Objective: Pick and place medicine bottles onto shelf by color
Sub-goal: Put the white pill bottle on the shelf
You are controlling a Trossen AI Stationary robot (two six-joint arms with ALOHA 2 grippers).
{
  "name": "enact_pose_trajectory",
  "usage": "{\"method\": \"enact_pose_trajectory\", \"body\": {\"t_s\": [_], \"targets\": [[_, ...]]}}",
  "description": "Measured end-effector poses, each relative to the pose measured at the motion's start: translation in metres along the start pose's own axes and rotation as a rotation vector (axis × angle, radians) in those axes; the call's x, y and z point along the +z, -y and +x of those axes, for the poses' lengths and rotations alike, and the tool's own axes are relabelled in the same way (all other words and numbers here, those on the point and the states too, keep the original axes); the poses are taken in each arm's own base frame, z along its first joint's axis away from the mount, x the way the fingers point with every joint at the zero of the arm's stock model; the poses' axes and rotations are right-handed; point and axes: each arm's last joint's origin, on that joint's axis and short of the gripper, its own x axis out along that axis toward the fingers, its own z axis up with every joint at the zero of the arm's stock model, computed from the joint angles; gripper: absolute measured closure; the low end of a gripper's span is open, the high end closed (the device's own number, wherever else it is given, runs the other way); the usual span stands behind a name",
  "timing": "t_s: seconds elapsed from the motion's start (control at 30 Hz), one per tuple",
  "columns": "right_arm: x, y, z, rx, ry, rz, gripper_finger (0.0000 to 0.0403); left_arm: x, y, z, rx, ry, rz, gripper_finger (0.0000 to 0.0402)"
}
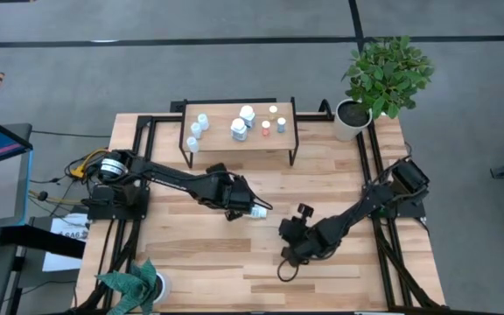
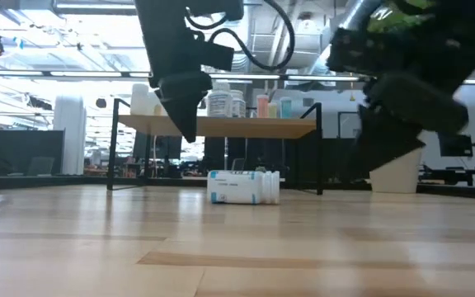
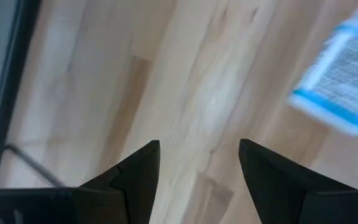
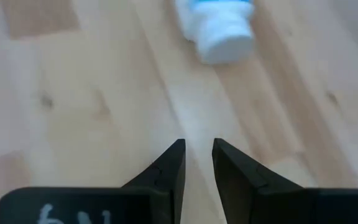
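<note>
One white medicine bottle with a blue label [image 1: 259, 212] lies on its side on the table; it also shows in the low view [image 2: 243, 187]. My left gripper [image 1: 247, 208] hovers open just left of it, above the table [image 3: 197, 155]; the bottle [image 3: 344, 81] lies off to one side of the fingers. My right gripper [image 1: 289, 230] is slightly open and empty [image 4: 197, 155], right of the bottle, facing its white cap [image 4: 224, 34]. The shelf [image 1: 226, 138] at the far edge carries several bottles: bluish [image 1: 198, 128], larger white [image 1: 243, 122], reddish [image 1: 266, 129].
A potted plant in a white pot [image 1: 350, 120] stands at the table's far right corner. Another plant [image 1: 134, 284] stands at the near left corner. Bare wooden tabletop [image 1: 234, 262] lies between the arms and the near edge.
</note>
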Motion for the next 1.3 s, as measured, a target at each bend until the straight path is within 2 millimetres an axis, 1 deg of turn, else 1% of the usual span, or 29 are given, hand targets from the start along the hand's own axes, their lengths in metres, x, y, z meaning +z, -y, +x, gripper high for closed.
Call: {"method": "enact_pose_trajectory", "body": {"t_s": [0.1,0.2,0.33,0.5,0.6,0.73,0.8,0.83,0.9,1.0,1.07,1.1,1.17,1.3], "targets": [[-0.011,0.002,0.0,-0.031,-0.009,0.019,0.0296,-0.002,-0.001,-0.002,-0.013,-0.016,-0.001,0.0194],[-0.012,0.007,0.005,-0.047,-0.02,0.063,0.0296,-0.004,0.007,-0.003,-0.055,0.005,0.019,0.0194],[-0.006,0.013,0.013,-0.014,-0.068,0.063,0.0296,-0.015,0.019,0.002,-0.087,0.014,0.094,0.0194],[0.005,0.02,0.019,0.088,-0.105,-0.015,0.0296,-0.026,0.031,0.005,-0.11,0.029,0.178,0.0194],[0.015,0.032,0.008,0.158,-0.139,-0.057,0.0296,-0.031,0.034,0.003,-0.107,0.021,0.206,0.0194],[0.028,0.057,-0.028,0.187,-0.122,-0.064,0.0296,-0.033,0.031,-0.002,-0.098,0.014,0.221,0.0194],[0.029,0.07,-0.046,0.216,-0.077,-0.048,0.0296,-0.034,0.028,-0.004,-0.095,0.009,0.224,0.0194],[0.027,0.075,-0.054,0.237,-0.047,-0.038,0.0296,-0.033,0.028,-0.006,-0.097,0.017,0.22,0.0194],[0.013,0.084,-0.062,0.281,0.003,-0.023,0.0296,-0.034,0.025,-0.008,-0.096,0.015,0.221,0.0194],[-0.019,0.093,-0.062,0.368,0.085,0.025,0.0296,-0.033,0.023,-0.012,-0.107,0.029,0.217,0.0194],[-0.032,0.096,-0.056,0.432,0.163,0.111,0.0296,-0.031,0.024,-0.013,-0.134,0.047,0.213,0.0194],[-0.036,0.098,-0.053,0.459,0.207,0.15,0.0296,-0.03,0.025,-0.014,-0.149,0.052,0.218,0.0194],[-0.035,0.097,-0.047,0.488,0.295,0.191,0.0296,-0.027,0.027,-0.014,-0.187,0.082,0.224,0.0194],[-0.029,0.094,-0.028,0.409,0.322,0.159,0.0296,-0.02,0.027,-0.011,-0.228,0.117,0.225,0.0194]]}}
